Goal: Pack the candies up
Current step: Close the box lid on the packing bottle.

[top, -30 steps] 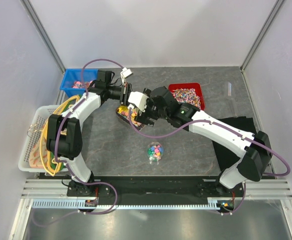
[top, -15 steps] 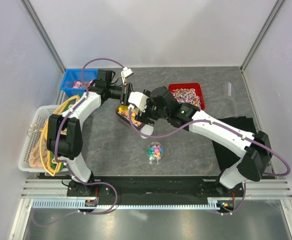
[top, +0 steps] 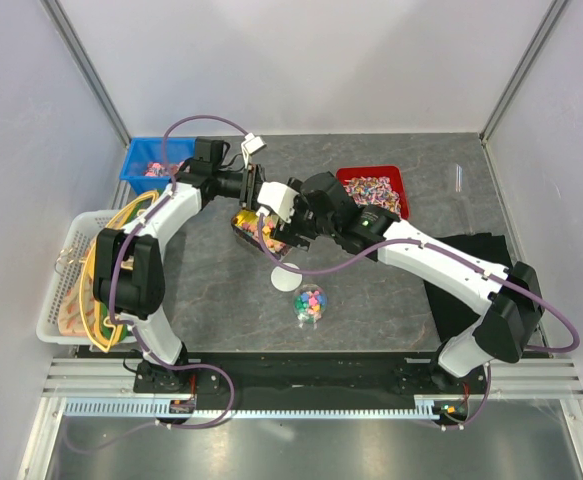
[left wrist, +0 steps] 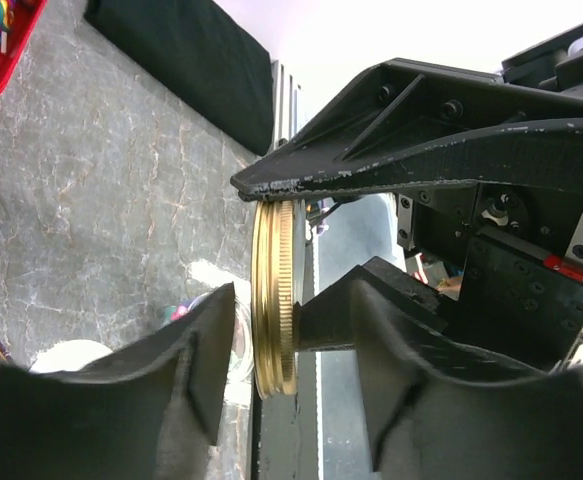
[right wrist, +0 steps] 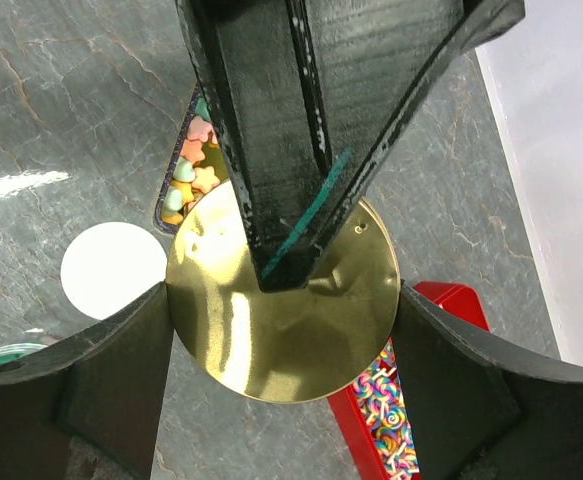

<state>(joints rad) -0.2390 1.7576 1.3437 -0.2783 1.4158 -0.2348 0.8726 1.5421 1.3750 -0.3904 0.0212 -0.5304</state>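
Handover risk, heads up. Right gripper (right wrist: pixel 283 300) is clenched on the gold lid (right wrist: pixel 301 335) across its rim, up over the counter (top: pixel 221 290) on the far side of the jar (top: pixel 311 303). Left gripper (left wrist: pixel 267 312) straddles the same lid face to face. One finger touches and the other stands well clear, so it's not actually clamped.

If you release the right before the left bites, the lid drops. It's round, so it will likely roll. With two grippers on one thin lid, any pull out of line could also twist it loose.

Candies (top: pixel 312 298) sit in the uncapped jar, so a falling lid could clip it and spill them.

White disc (top: pixel 285 277) lies just beside the jar, far-left of it. It may be the lid's liner, so check before you cap.
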